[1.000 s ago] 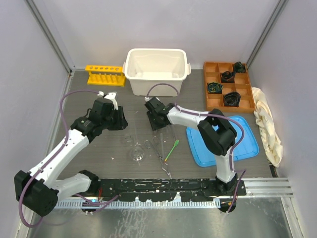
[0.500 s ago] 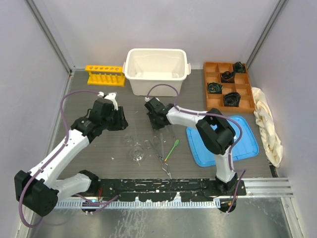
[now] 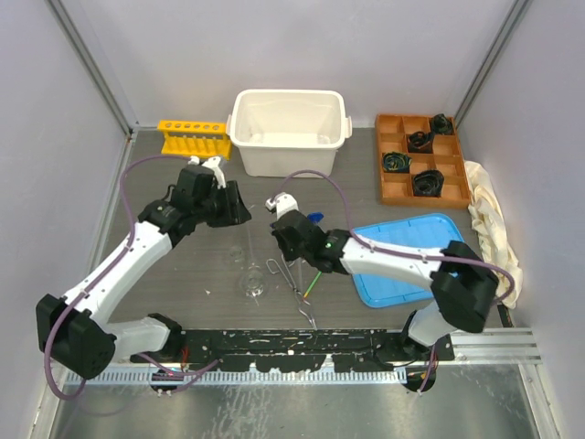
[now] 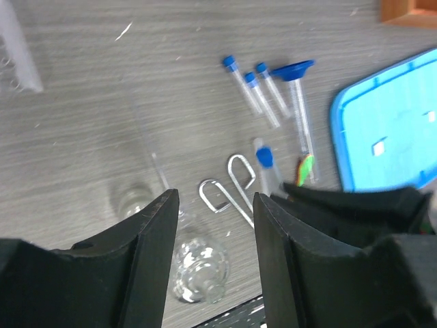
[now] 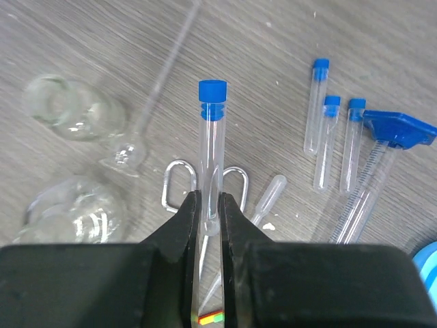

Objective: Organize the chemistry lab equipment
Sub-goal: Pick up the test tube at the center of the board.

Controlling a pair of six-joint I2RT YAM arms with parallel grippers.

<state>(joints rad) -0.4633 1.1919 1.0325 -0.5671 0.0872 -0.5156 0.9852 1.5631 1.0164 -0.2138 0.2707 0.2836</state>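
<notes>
My right fingers (image 5: 186,229) are clamped on one blue-capped test tube (image 5: 211,130), held off the tabletop (image 5: 273,41) over the metal tongs (image 5: 176,183). Three more tubes (image 5: 332,140) lie just beside the blue-based cylinder (image 5: 382,160). My left fingers (image 4: 156,239) stand apart, holding nothing, above the flasks (image 4: 198,273).

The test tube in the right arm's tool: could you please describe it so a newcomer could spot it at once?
From the white bin at the back, come forward to the right tool. Pinched there is a clear, blue-capped test tube. Three matching tubes lie loose on the table; this one alone is gripped.
</notes>
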